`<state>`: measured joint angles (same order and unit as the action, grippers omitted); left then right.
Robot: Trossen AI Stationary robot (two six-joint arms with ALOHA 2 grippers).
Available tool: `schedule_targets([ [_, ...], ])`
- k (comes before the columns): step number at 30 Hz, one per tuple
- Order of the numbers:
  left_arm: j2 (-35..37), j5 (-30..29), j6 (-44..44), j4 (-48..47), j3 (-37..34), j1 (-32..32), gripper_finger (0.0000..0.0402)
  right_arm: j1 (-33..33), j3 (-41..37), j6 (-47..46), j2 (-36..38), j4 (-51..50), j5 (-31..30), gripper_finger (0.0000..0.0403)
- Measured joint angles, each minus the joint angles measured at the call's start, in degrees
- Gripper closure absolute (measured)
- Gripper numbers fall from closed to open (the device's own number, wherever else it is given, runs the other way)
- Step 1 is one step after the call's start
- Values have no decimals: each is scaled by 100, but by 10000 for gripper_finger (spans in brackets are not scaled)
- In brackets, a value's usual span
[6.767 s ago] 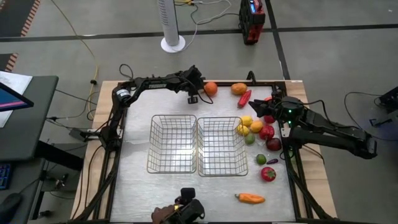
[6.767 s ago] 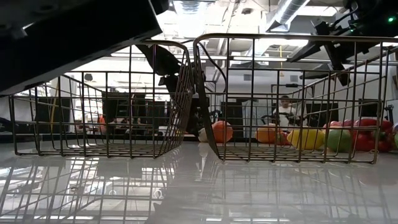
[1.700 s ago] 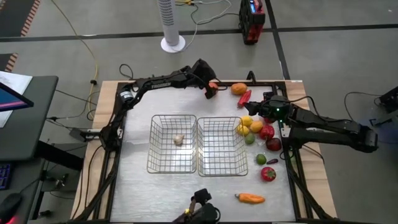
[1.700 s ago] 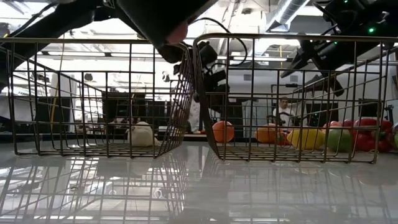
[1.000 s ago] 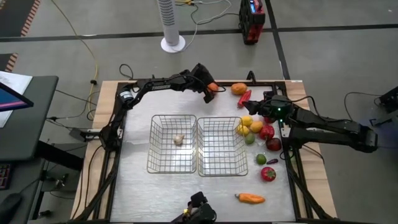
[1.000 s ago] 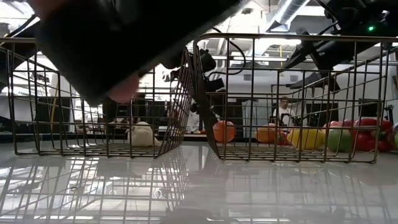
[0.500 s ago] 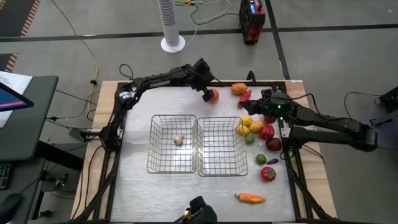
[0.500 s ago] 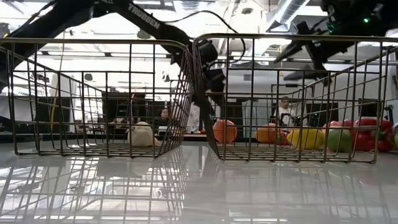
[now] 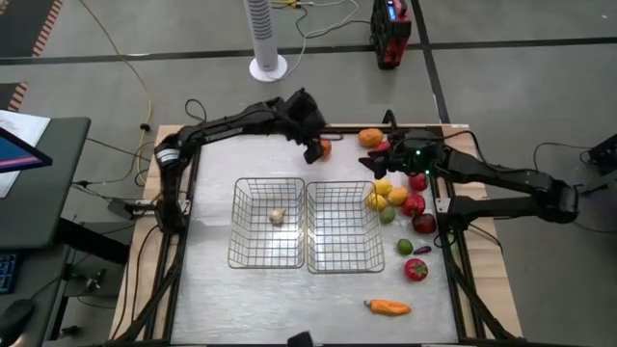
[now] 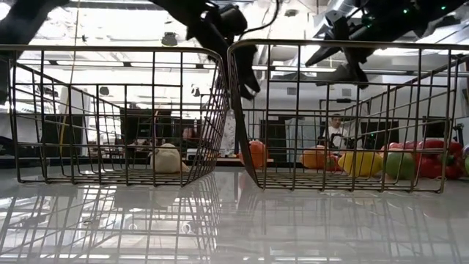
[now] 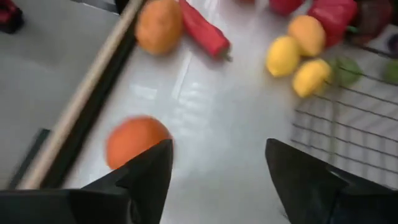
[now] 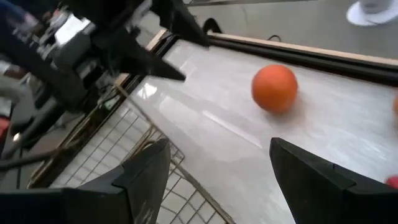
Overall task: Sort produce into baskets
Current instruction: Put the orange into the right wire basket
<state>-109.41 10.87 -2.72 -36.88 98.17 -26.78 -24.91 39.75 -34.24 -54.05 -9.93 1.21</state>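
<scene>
The left hand [image 9: 314, 146] hangs with its fingers spread wide and empty at the far edge of the counter [image 9: 212, 289], just beside the round orange fruit [image 9: 325, 147], which sits on the bare surface and not between the fingers. To take it cleanly, the hand probably needs to centre over the fruit so that one finger passes each side, come down low, and close gently, since a round piece is likely to roll away toward the counter's rim if nudged. The right hand [image 9: 376, 164], also wide open and holding nothing, hovers near the red pepper [image 9: 382, 147] and the yellow fruits [image 9: 389, 193] beside the right basket [image 9: 339, 226]. The left basket [image 9: 267, 222] already holds the whitish bulb [image 9: 277, 217]. The left wrist view shows the orange fruit [image 11: 137, 142] lying off to one finger's side (something the high view only hints at), while the right wrist view shows that fruit [image 12: 275, 88] resting clear of the left arm [image 12: 93, 46].
</scene>
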Motion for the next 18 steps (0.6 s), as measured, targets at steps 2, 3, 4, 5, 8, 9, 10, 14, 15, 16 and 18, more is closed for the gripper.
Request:
schedule_targets([
  [2, 466, -12, 306, 583, -835, 134, 171, -2, 98, 116, -32, -30, 83, 101],
  [3, 742, -80, 499, 887, -1285, 198, 177, 0, 156, 140, -34, -55, 104, 101],
  [4, 1031, -179, 670, 1237, -1711, 267, 181, 0, 204, 158, -34, -68, 110, 101],
  [5, 1325, -279, 833, 1545, -2094, 325, 186, 0, 251, 175, -37, -98, 118, 101],
  [8, 2191, -771, 1211, 2045, -3004, 480, 197, -3, 446, 334, -131, -312, 149, 101],
  [9, 2467, -949, 1299, 2124, -3253, 520, 200, -7, 548, 453, -197, -422, 149, 101],
  [10, 2724, -1040, 1366, 2144, -3469, 544, 203, -11, 666, 574, -296, -507, 149, 101],
  [14, 3696, -1215, 1542, 2208, -4177, 539, 215, -77, 1082, 984, -847, -593, 149, 101],
  [15, 3907, -1205, 1578, 2233, -4353, 527, 218, -96, 1187, 1042, -1010, -581, 146, 101],
  [16, 4104, -1120, 1607, 2279, -4522, 513, 221, -118, 1295, 1062, -1184, -564, 138, 101],
  [18, 4512, -854, 1766, 2516, -4868, 510, 228, -168, 1510, 1026, -1503, -519, 48, 101],
])
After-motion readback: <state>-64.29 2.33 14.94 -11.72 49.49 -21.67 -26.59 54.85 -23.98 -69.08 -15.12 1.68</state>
